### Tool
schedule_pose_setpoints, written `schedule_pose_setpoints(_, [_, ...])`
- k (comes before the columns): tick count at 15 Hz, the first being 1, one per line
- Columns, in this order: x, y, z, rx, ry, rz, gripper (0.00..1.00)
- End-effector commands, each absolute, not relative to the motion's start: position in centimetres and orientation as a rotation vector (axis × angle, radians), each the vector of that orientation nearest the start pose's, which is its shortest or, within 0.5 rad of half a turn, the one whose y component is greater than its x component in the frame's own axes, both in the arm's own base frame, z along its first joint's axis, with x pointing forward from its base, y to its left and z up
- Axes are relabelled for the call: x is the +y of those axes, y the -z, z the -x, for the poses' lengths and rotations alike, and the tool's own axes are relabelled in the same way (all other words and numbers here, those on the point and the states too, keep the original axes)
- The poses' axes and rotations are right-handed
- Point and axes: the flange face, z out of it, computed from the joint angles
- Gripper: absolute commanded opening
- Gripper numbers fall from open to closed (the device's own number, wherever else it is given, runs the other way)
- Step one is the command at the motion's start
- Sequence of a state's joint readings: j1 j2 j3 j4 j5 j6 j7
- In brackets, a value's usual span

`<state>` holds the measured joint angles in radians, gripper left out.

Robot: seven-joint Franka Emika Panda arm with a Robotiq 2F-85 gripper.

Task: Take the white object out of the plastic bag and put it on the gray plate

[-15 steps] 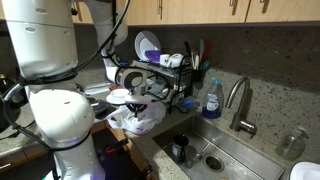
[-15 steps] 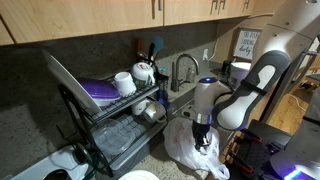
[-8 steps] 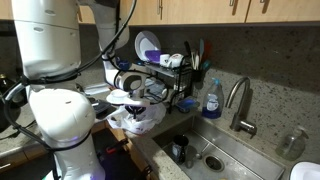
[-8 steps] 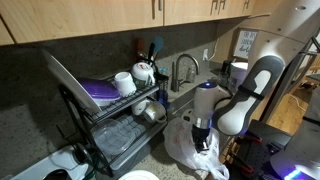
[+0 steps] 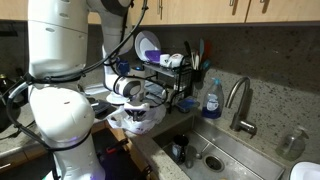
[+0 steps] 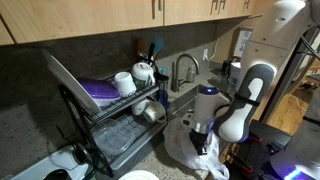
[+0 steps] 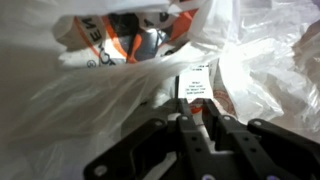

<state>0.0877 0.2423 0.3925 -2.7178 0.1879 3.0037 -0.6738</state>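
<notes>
One gripper (image 7: 198,112) stands with its jaws a little apart and opening, in the white plastic bag (image 7: 90,100) that fills the wrist view. A small printed slip (image 7: 193,86) lies just above the fingertips (image 7: 185,125), its lower edge reaching down to them; its lines of dark print are too small to read. Black lettering (image 7: 95,45) shows through the bag's upper folds, too blurred and creased to spell out. The white object cannot be told apart from the bag's pale film, but a package with orange, black and white print shows inside the bag in the wrist view.

In both exterior views the gripper (image 5: 140,106) (image 6: 200,143) points down into the crumpled bag (image 5: 135,122) (image 6: 190,158), which sits on the counter edge just in front of a black dish rack (image 5: 170,85) (image 6: 120,125). The rack holds an upright white plate (image 5: 148,46) and a white mug (image 6: 125,82). A blue soap bottle (image 5: 212,100) stands between the rack and the faucet (image 5: 238,100), beside the steel sink (image 5: 215,155). In an exterior view, the rim of a pale plate (image 6: 140,176) shows at the bottom edge, well apart from the bag.
</notes>
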Motion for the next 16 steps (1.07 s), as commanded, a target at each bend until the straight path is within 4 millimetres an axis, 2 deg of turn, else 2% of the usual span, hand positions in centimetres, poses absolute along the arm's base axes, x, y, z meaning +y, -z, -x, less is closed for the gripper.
schedule_pose_setpoints(1, [18.5, -15.9, -35.6, -1.377, 0.139, 2.697, 0.44])
schedule_pose_setpoints(4, [18.6, -16.0, -35.6, -1.393, 0.146, 2.704, 0.51])
schedule_pose_setpoints(6, [18.7, -15.8, -35.5, -1.397, 0.136, 2.703, 0.42])
schedule_pose_setpoints(7, [18.8, -15.7, -35.5, -1.395, 0.132, 2.703, 0.28])
schedule_pose_setpoints(9, [18.8, -15.6, -35.4, -1.393, 0.122, 2.706, 0.09])
schedule_pose_setpoints(11, [18.7, -15.3, -35.3, -1.392, 0.113, 2.708, 0.01])
schedule_pose_setpoints(13, [18.6, -15.1, -35.2, -1.393, 0.103, 2.709, 0.0])
schedule_pose_setpoints(15, [18.5, -14.9, -35.2, -1.391, 0.093, 2.712, 0.05])
schedule_pose_setpoints(16, [18.5, -14.8, -35.2, -1.386, 0.09, 2.717, 0.04])
